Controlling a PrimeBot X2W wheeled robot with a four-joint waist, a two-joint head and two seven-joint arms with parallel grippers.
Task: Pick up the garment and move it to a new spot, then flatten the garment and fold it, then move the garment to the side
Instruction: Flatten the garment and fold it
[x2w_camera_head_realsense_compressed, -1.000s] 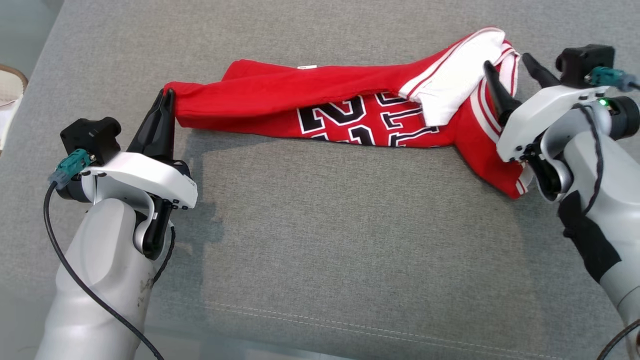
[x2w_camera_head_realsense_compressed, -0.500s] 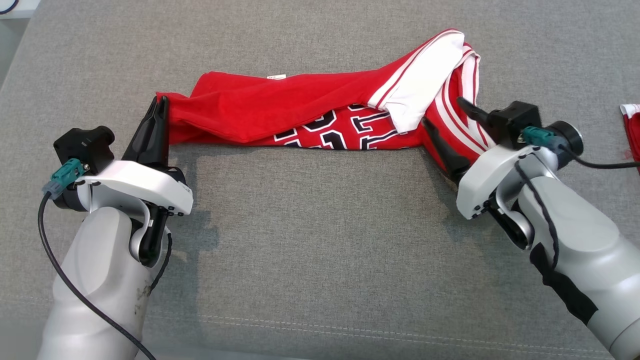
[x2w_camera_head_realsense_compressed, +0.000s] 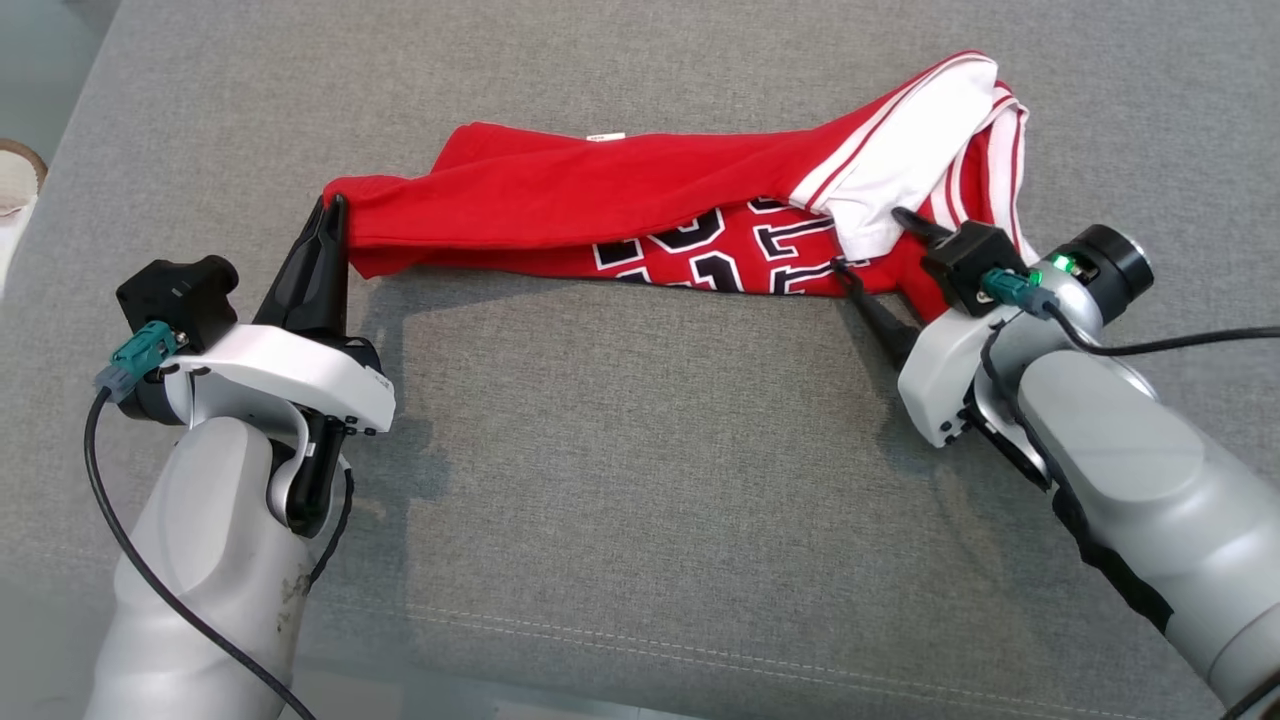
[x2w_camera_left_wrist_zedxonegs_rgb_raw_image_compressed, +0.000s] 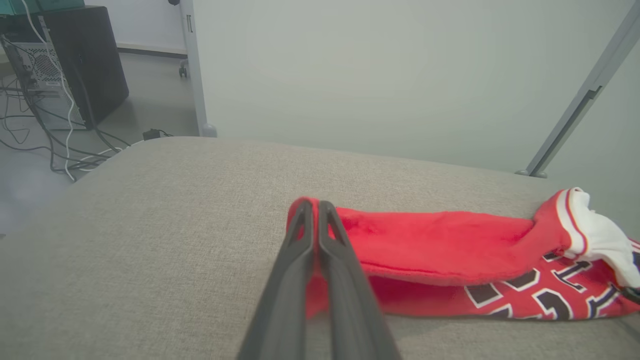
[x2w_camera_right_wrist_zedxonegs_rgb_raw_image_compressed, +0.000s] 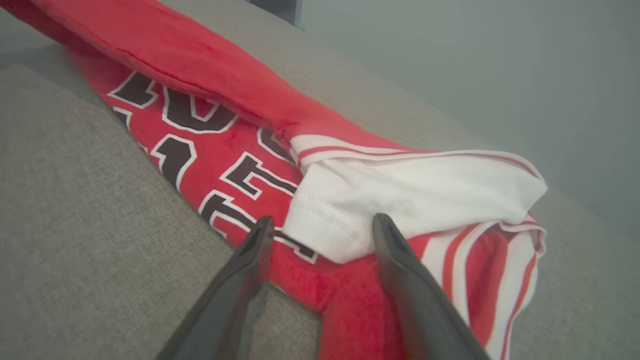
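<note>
The left claw (x2w_camera_head_realsense_compressed: 334, 205) pinches the garment (x2w_camera_head_realsense_compressed: 600, 190) at its left end, likely anchoring it. The right claw (x2w_camera_head_realsense_compressed: 868, 240) gapes astride the bunched right end, probably to grip and stretch it flat.

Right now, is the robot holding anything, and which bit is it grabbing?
The left gripper is shut on the red fabric jersey with black-and-white numbers, pinching its plain red end. The right gripper is open, holding nothing.
</note>
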